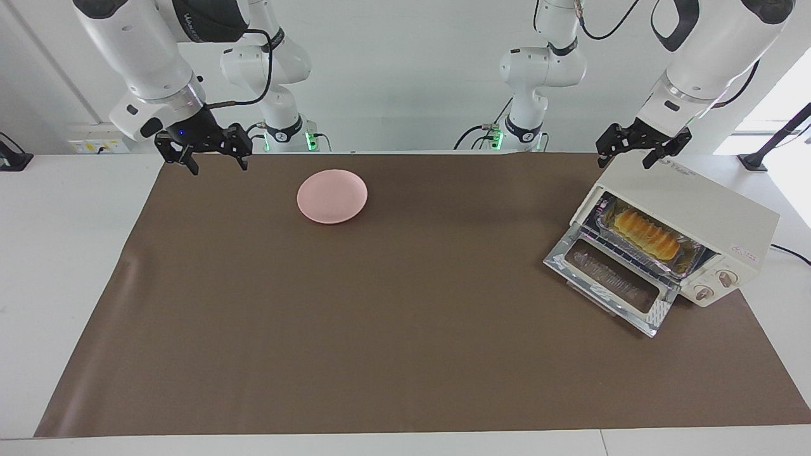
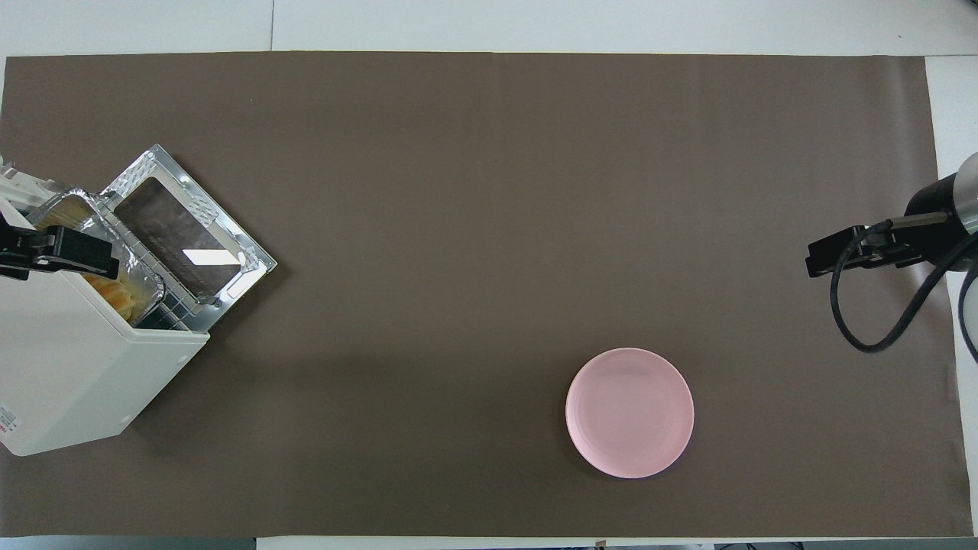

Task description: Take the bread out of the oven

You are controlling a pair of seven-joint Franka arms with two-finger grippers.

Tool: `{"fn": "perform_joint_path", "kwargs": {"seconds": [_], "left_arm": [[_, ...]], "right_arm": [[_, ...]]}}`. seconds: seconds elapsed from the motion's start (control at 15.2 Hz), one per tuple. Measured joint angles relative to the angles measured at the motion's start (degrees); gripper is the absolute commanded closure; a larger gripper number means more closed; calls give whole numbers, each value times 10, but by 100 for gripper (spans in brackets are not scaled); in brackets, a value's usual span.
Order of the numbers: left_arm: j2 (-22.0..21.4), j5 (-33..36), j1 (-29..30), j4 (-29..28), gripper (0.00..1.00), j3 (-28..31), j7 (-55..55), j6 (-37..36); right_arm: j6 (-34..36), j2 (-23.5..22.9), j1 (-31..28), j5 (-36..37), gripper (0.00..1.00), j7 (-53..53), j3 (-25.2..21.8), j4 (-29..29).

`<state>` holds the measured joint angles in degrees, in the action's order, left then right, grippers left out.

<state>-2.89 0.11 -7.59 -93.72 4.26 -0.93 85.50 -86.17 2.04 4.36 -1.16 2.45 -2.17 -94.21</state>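
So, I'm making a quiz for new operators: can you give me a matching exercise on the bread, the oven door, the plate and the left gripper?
Things:
1. bread
2. oven door
3. pink plate
4. left gripper

States:
a. bare, on the brown mat
b. open, over the oven's top
c. in a foil tray on the oven rack
d. folded down open

Pairs: 1-c, 2-d, 3-a, 4-b

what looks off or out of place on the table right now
Nothing spilled or damaged. The oven sits skewed to the mat's edges, door down, with the bread on foil inside. The pink plate is empty.
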Motion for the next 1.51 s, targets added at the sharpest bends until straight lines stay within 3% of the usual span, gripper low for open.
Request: {"fn": "perform_joint_path", "kwargs": {"seconds": [0.2,0.39,0.59,0.86,1.32,1.51], "left_arm": [[56,0,0,71,0,-1,-99,-36],[197,3,0,228,0,-1,-184,-79],[301,18,0,304,0,0,-268,-55],[332,100,-5,265,0,0,-347,7],[298,122,-4,127,0,5,-389,85],[286,141,-4,95,0,7,-391,92]], "right_arm": [[0,0,0,0,0,0,0,0],[0,0,0,0,0,0,0,0],[0,0,0,0,0,0,0,0],[0,0,0,0,0,0,0,0],[0,0,0,0,0,0,0,0],[0,0,0,0,0,0,0,0]]}}
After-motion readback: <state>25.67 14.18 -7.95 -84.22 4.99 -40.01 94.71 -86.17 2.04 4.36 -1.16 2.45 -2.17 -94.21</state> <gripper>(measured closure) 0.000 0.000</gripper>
